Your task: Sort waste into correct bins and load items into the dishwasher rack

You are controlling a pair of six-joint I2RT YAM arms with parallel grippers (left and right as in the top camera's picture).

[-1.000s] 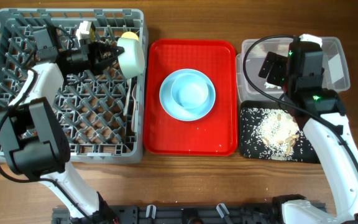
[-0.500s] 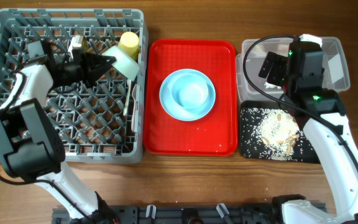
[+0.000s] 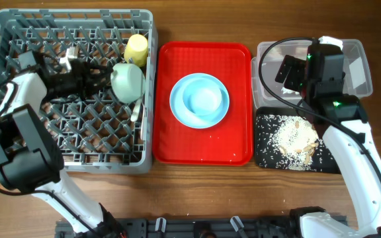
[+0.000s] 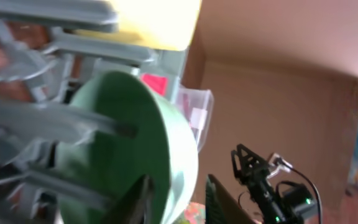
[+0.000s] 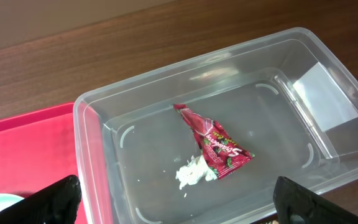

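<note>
Toward the 2 o'clock corner of the dishwasher rack [image 3: 71, 13], a mint bowl [image 3: 127, 80] is seen tilted on its side, its rim straddled by the slightly parted jaws of the left gripper [image 3: 106, 77]. The jaws of the right gripper [image 5: 179, 202] are spread wide, empty, over the clear tub [image 5: 92, 124], where the wrapper [image 5: 213, 140] and tissue [image 5: 191, 173] lie.

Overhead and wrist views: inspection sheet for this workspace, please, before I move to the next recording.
Surface: wooden table.
Job's things: yellow cup, mint bowl on its side and white cutlery in the grey rack; second bowl on the blue plate on the red tray; wrapper and tissue in the clear tub; rice scraps in the black tray.
Clutter: pale specks in the clear tub.
Grippers: left gripper, jaws parted around the mint bowl's rim; right gripper open over the tub.
Cables: black cable looping beside the right arm.
Surroundings: plain wall.
</note>
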